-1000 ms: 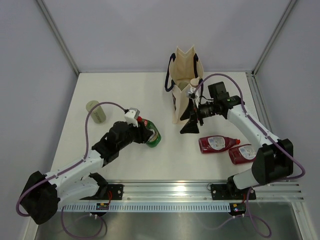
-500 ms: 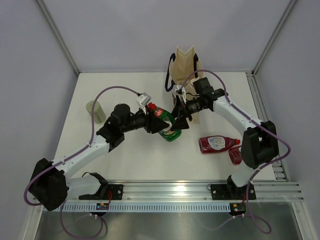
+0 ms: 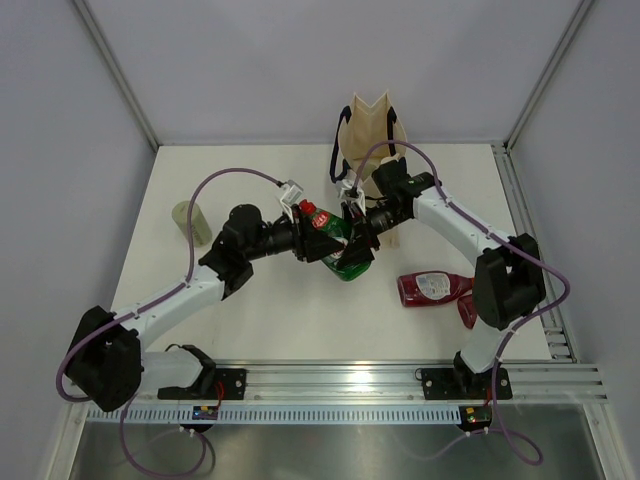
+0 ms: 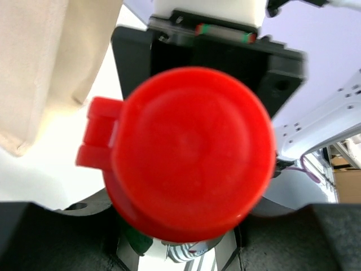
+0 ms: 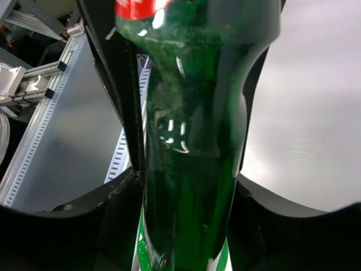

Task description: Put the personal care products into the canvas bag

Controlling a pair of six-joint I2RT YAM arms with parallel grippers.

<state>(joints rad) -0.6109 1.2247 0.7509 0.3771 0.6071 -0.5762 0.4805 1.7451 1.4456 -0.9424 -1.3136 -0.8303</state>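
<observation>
Green plastic fills the right wrist view: the right claw (image 3: 356, 238) has a finger pressed against each side of the green bottle (image 3: 342, 256), pinching its body. The left claw (image 3: 316, 240) grips the same bottle just below its red cap (image 4: 192, 152). The bottle is tilted at centre frame, cap toward the upper left. Just behind it stands the canvas bag (image 3: 368, 130). A red bottle (image 3: 432, 288) lies at lower right, with a second one partly hidden by the right arm. An olive bottle (image 3: 192, 222) sits at far left.
</observation>
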